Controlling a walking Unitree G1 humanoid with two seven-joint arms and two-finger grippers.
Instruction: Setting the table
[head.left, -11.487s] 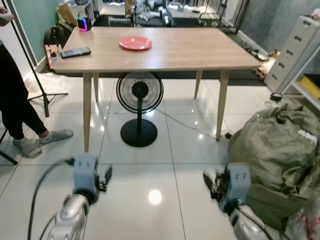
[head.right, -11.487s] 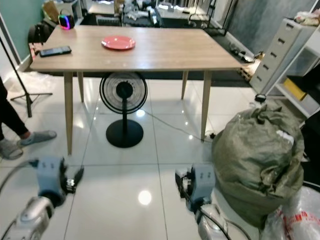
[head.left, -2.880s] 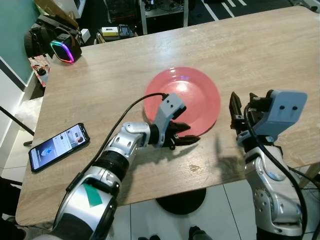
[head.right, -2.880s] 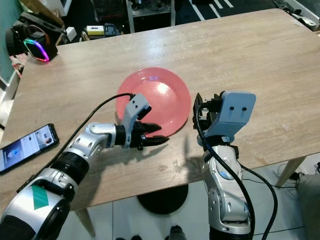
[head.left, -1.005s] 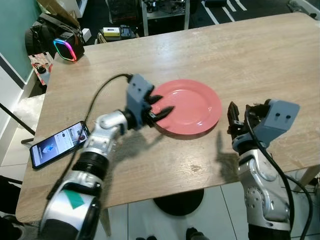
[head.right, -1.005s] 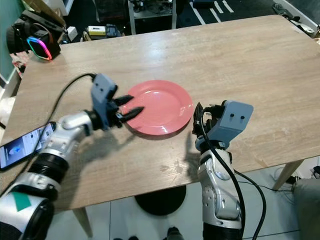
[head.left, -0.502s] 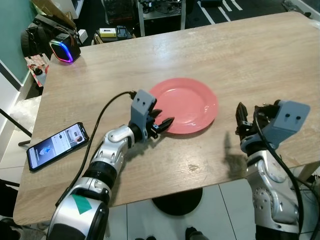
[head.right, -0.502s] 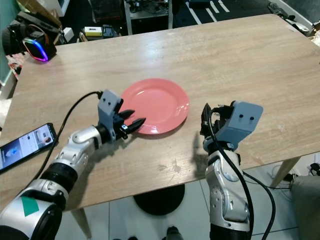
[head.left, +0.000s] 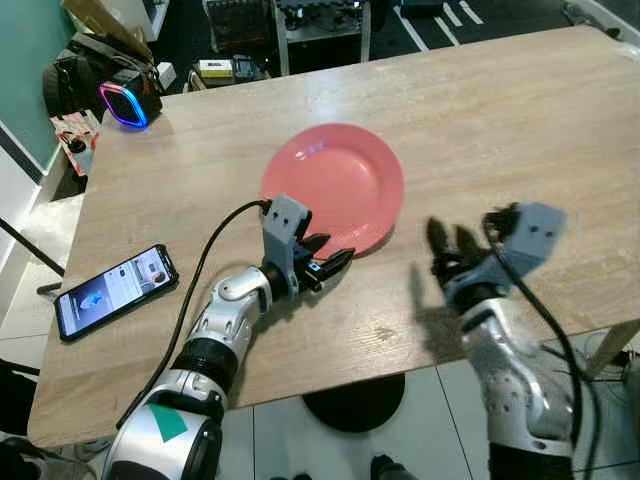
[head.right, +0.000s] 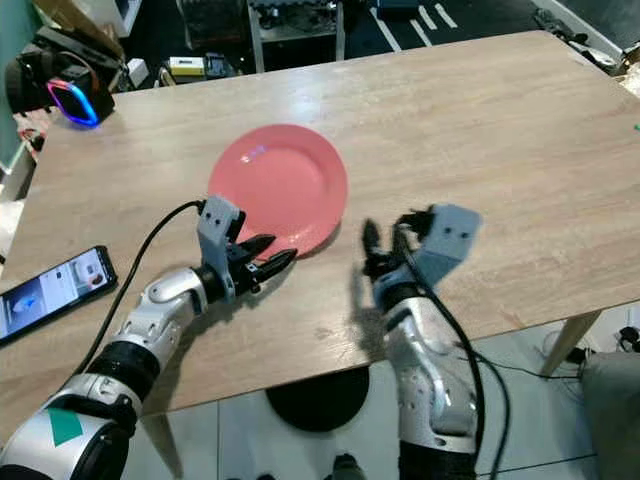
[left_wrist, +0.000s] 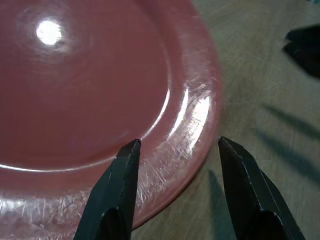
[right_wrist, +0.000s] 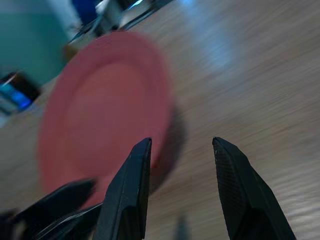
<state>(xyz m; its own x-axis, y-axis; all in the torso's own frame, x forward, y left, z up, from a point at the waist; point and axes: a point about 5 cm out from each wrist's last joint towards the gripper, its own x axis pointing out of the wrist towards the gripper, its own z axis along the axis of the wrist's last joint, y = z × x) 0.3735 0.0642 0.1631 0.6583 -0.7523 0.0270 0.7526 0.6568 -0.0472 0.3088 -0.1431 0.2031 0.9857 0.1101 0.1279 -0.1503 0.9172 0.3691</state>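
Presently tilted up off the wooden table (head.left: 520, 110): red plate (head.left: 332, 185), directly ahead of the left gripper (head.left: 328, 264), fingers spread and empty, tips apparently just short of the near rim. Hovering further off: right gripper (head.left: 452, 240), parted, empty, image blurred.

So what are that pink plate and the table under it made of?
The pink plate looks like glossy plastic or melamine: the left wrist view shows sharp highlights and fine scuff marks near its rim, though glazed ceramic can't be ruled out. The table shows a pale, matte wood grain, so wood or a wood-look laminate; the pictures don't settle which.
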